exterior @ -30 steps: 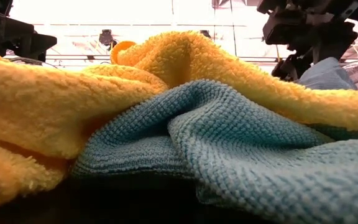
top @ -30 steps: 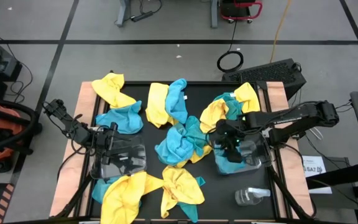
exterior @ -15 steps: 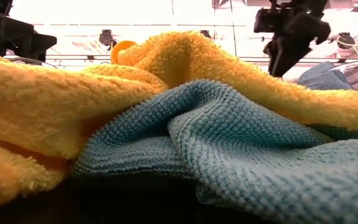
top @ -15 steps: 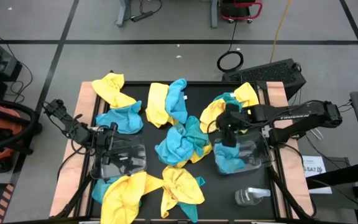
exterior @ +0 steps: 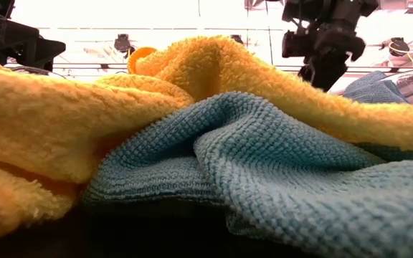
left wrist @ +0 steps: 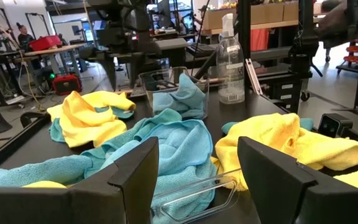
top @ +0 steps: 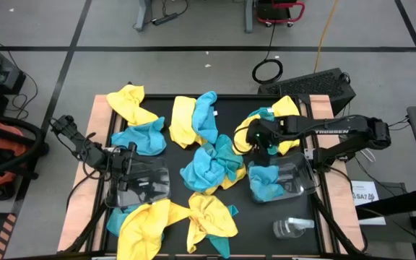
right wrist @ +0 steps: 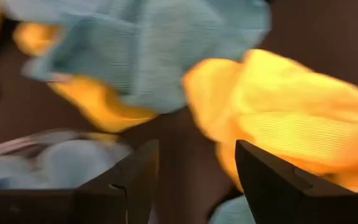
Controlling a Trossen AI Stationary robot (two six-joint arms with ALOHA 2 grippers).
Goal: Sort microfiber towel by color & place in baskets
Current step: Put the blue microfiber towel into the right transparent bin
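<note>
now right gripper empty, fingers spread, hovering over yellow/blue towel pile at far right, just beyond right basket holding blue towel. left gripper fingers apart, high over left basket's edge, idle. more towels scattered mid table and near edge. judgement: cloth light, soft, floppy, drapes and snags neighbours; pinch raised fold at top of one colour only, lift high to shake it free.
</note>
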